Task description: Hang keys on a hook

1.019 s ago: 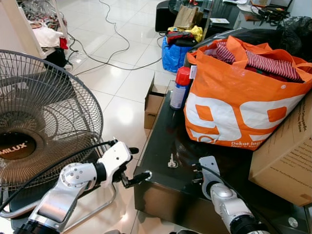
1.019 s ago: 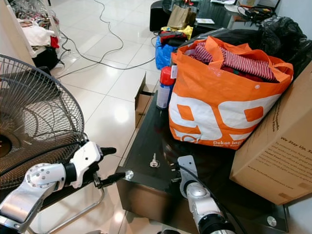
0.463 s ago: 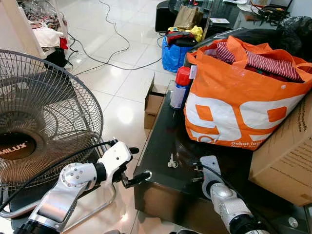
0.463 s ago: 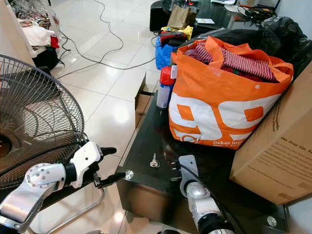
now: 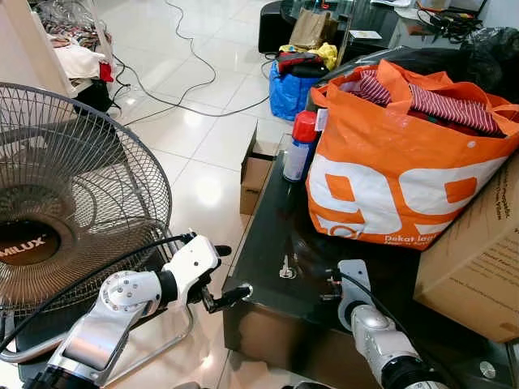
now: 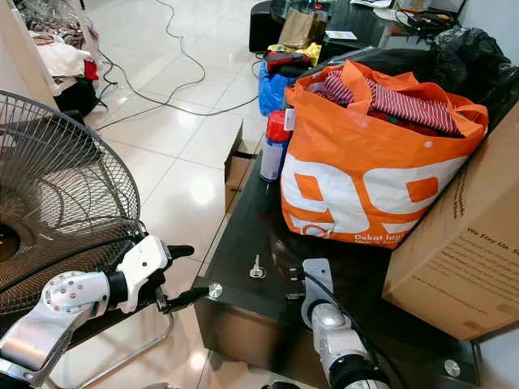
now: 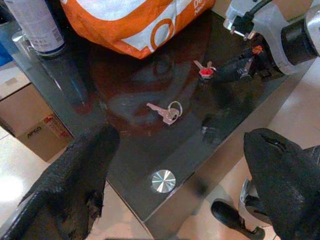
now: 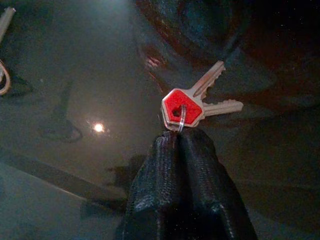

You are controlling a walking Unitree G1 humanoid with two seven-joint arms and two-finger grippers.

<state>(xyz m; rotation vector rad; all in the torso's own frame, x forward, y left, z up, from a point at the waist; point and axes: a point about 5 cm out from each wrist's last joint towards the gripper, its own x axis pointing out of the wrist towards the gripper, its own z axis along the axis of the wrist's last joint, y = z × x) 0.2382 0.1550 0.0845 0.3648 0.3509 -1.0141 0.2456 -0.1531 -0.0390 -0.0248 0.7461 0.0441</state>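
1. My left gripper (image 7: 175, 210) hangs wide apart off the near corner of the dark glossy glass surface (image 5: 268, 235).
2. My right gripper (image 8: 180, 137) is pinched closed on the ring of the red-headed silver keys (image 8: 192, 106), just above that surface.
3. A plain silver key on a ring (image 7: 165, 111) lies beside them.
4. Beyond stands the big orange shopping bag (image 5: 397, 170).

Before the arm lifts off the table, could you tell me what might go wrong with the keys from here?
1. The right gripper pinches only the thin ring of the red-headed keys, so they could slip out.
2. A second key lies on the glass table, and may get left behind.
3. The orange bag stands near the arm and could be brushed.
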